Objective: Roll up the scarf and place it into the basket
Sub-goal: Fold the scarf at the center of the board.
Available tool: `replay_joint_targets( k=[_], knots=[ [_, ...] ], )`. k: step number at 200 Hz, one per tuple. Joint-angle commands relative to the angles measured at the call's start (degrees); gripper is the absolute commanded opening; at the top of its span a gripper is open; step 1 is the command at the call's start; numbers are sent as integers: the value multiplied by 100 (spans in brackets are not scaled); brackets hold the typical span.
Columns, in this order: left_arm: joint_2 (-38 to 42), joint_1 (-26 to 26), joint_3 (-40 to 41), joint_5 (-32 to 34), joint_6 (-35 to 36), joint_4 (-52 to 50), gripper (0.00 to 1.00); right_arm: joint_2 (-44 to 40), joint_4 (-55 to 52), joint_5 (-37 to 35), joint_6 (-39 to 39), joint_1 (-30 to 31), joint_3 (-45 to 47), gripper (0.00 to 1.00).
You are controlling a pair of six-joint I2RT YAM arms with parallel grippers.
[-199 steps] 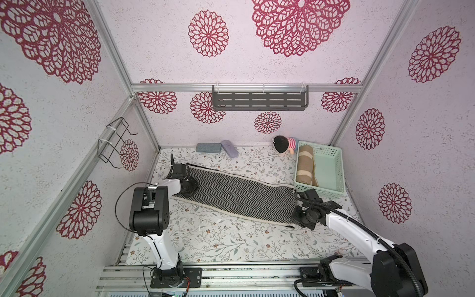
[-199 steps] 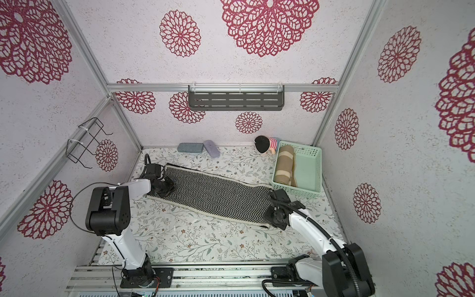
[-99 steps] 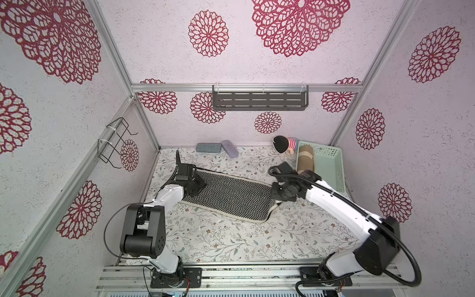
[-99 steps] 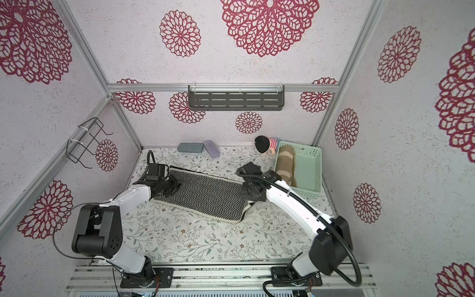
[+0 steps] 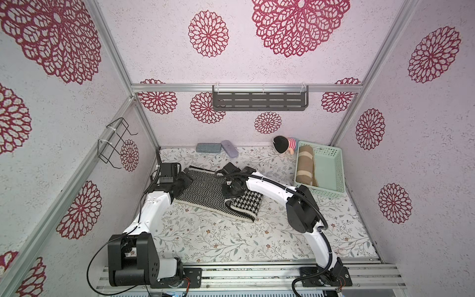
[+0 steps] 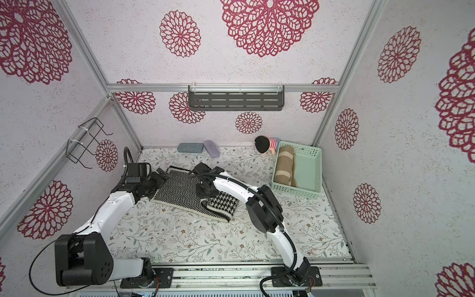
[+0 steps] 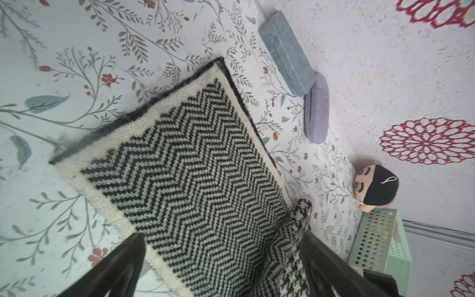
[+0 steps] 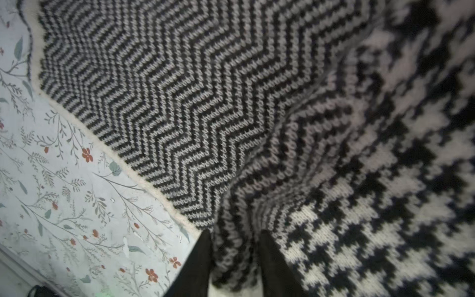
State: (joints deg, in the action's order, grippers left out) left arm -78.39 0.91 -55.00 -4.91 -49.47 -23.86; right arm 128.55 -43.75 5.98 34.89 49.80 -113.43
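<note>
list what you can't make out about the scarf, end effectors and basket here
Right end effector: right wrist view, fingers cut by frame edge; grip on the scarf unclear.
Scarf's fold line: both top views, covered by the right arm.
Basket: left wrist view, cut off by the picture edge.

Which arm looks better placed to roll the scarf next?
Probably the right. The right fingers sit at the folded-over end with a ridge of the scarf between them. The left fingers stand open over the flat opposite end.
</note>
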Motion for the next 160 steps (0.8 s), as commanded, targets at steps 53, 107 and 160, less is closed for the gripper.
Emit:
replay_joint_targets(
  k=[53, 107, 160],
  knots=[
    [-1194, -1936, -924, 128, 608, -137, 98, -2689, 1028, -837, 310, -903, 2479, 73],
    [-2730, -2401, -1925, 504, 879, -518, 95, -3863, 1528, -1491, 640, -1224, 4158, 99],
    [-3358, -2632, -2104, 157, 1071, -464, 72, -4510, 1712, -2085, 709, -1423, 4826, 99]
  ],
)
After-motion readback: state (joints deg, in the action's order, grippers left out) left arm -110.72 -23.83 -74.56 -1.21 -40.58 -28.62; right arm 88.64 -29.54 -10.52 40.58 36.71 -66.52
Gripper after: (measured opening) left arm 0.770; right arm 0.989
